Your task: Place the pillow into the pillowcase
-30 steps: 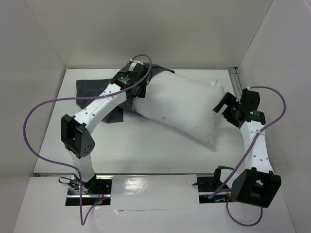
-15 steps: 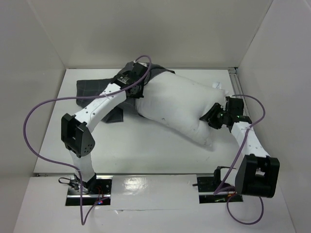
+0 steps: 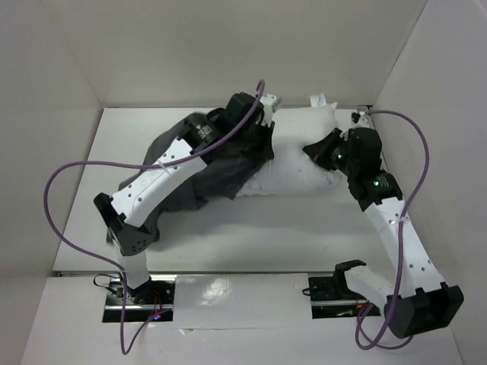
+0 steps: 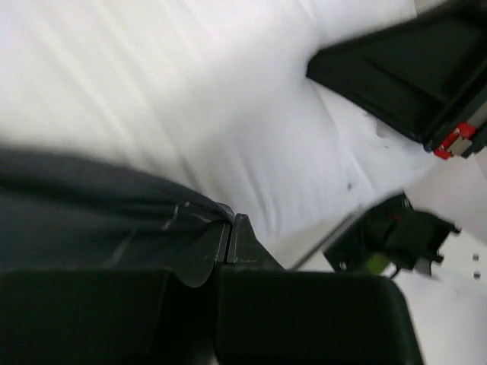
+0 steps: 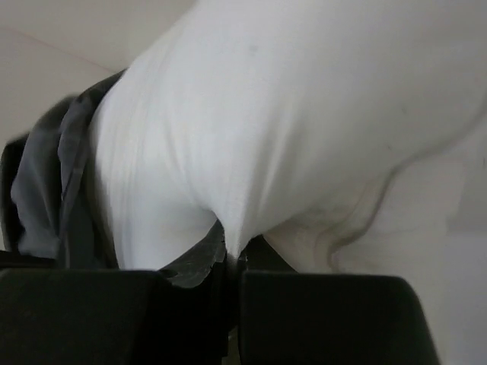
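Note:
The white pillow (image 3: 300, 163) lies along the back of the table. Its left end is covered by the dark grey pillowcase (image 3: 221, 163), which drapes down toward the left arm. My left gripper (image 3: 257, 128) is over that end, shut on the pillowcase's edge (image 4: 152, 205), with the pillow (image 4: 228, 99) right beyond its tips (image 4: 230, 228). My right gripper (image 3: 316, 150) is at the pillow's right part, shut on a pinched fold of the white pillow (image 5: 251, 114). In the right wrist view the pillowcase (image 5: 46, 190) bunches at the pillow's far left.
White walls enclose the table (image 3: 251, 228) at the back and on both sides. A metal rail (image 3: 370, 114) runs by the back right corner. Purple cables (image 3: 61, 198) loop off both arms. The right arm (image 4: 403, 68) shows close in the left wrist view.
Both grippers have shut, the left on the pillowcase and the right on the pillow. Pillow moved to the back and straightened; pillowcase was pulled right over its left end.

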